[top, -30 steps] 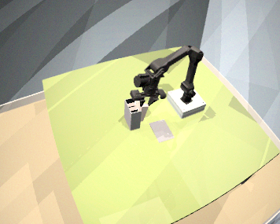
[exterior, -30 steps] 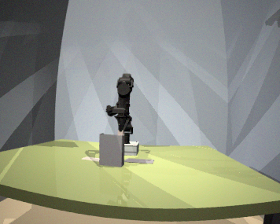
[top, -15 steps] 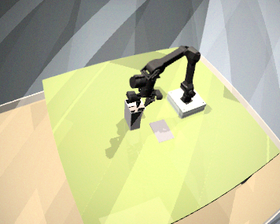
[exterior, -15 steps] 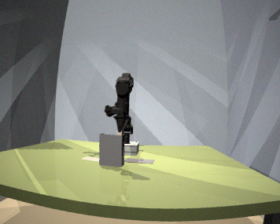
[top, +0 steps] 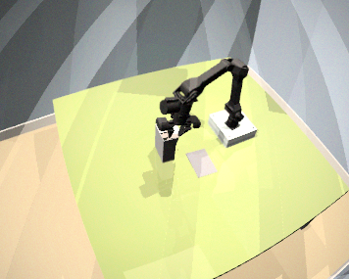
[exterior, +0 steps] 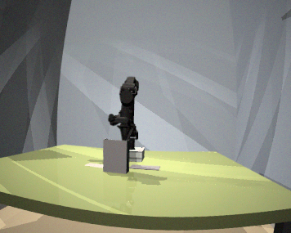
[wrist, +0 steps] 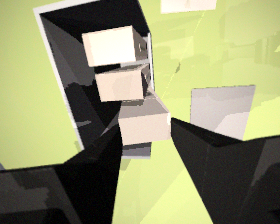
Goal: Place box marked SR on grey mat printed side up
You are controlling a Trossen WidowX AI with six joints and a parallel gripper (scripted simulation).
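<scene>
End effector [top: 176, 127] [exterior: 129, 137] [wrist: 144, 125]: my fingers are closed on the sides of one pale-ended box [top: 174, 131] [wrist: 144, 128], at the edge of the bin [top: 169, 151] [exterior: 116, 156] [wrist: 59, 82]. Two other boxes [wrist: 111, 46] [wrist: 121, 85] stand inside the bin. Reach codes unreadable from here; cannot tell which box is SR. Grey mat [top: 201, 162] [exterior: 146, 168] [wrist: 220, 111] lies on the table [top: 125, 226] [exterior: 174, 197] beside the bin, apart from my gripped box.

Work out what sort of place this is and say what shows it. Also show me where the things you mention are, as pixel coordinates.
Probably a robot test or training station: an arm fixed to a white base block [top: 218, 126] [exterior: 140, 154], a green table [top: 121, 226] [exterior: 174, 201], and an open bin [top: 161, 145] [exterior: 116, 156] [wrist: 59, 75] holding boxes.
</scene>
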